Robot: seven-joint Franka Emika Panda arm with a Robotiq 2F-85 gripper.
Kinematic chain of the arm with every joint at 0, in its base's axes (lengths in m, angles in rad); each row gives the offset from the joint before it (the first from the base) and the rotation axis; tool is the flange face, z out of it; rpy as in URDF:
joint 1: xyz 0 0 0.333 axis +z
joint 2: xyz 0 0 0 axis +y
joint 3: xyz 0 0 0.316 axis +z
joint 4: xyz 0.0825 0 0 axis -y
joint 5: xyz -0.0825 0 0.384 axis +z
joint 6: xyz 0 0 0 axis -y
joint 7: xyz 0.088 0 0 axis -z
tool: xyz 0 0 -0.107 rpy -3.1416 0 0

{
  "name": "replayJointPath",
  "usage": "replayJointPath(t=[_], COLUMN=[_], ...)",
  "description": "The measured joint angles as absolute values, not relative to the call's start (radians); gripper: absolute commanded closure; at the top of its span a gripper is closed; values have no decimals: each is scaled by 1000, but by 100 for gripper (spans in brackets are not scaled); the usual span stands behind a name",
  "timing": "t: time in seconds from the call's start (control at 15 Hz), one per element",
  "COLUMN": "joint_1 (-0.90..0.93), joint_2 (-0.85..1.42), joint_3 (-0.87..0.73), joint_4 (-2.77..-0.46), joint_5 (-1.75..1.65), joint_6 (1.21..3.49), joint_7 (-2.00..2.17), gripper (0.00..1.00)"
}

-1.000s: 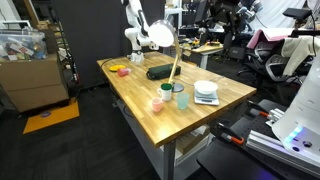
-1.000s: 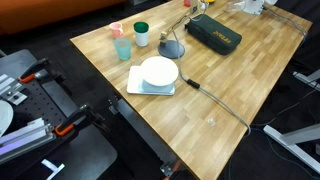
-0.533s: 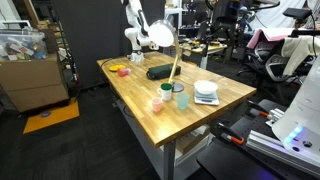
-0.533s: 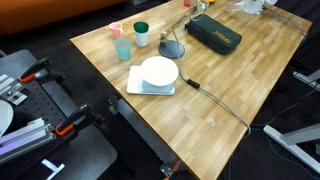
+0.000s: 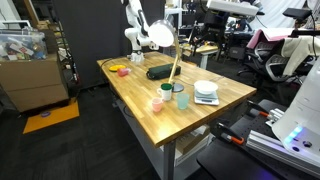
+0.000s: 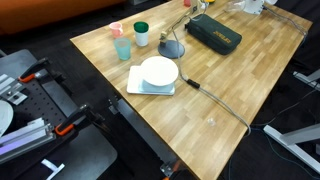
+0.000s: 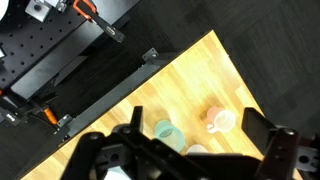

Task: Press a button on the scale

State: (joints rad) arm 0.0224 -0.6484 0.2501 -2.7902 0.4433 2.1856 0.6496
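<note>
Pincer (image 7: 185, 158) recorded in the wrist view: dark, angular fingers spread wide with nothing held, hung high above a corner of the surface (image 7: 215, 85). The surface is made of smooth, pale jointed wood planks. The scale (image 6: 155, 75) is found near the surface's edge in both exterior views: a low square pale base with a round white bowl. A teal cup (image 6: 122, 47) is noted near it, with a pink cup (image 6: 115, 30) beyond. A dark green oblong case (image 6: 213, 32) lies well apart. Against the earlier frames, scale, cups and case are unmoved. In an exterior view, a white shape (image 5: 228, 6) at the top edge is seen shifted sideways.
</note>
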Motion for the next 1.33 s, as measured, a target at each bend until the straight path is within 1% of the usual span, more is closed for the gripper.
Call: replayJointPath(t=[0.4,0.67,0.73,0.8,0.87,1.2,1.27,1.33], joint_1=[8,-59,-67,-71,-72,-62,-61,-59], joint_2=[-635,-543,-513,-484,-454,-355,-344,-337], joint_3=[242,240,238,233,225,145,126,112], joint_4=[-2794,-2797,-2797,-2796,-2796,-2795,-2794,-2793], joint_5=[394,280,263,252,246,308,332,346], joint_6=[2188,2217,2229,2242,2254,2335,2347,2354], joint_7=[699,792,809,822,833,826,822,821], gripper=[0,1,26,26,29,65,46,54])
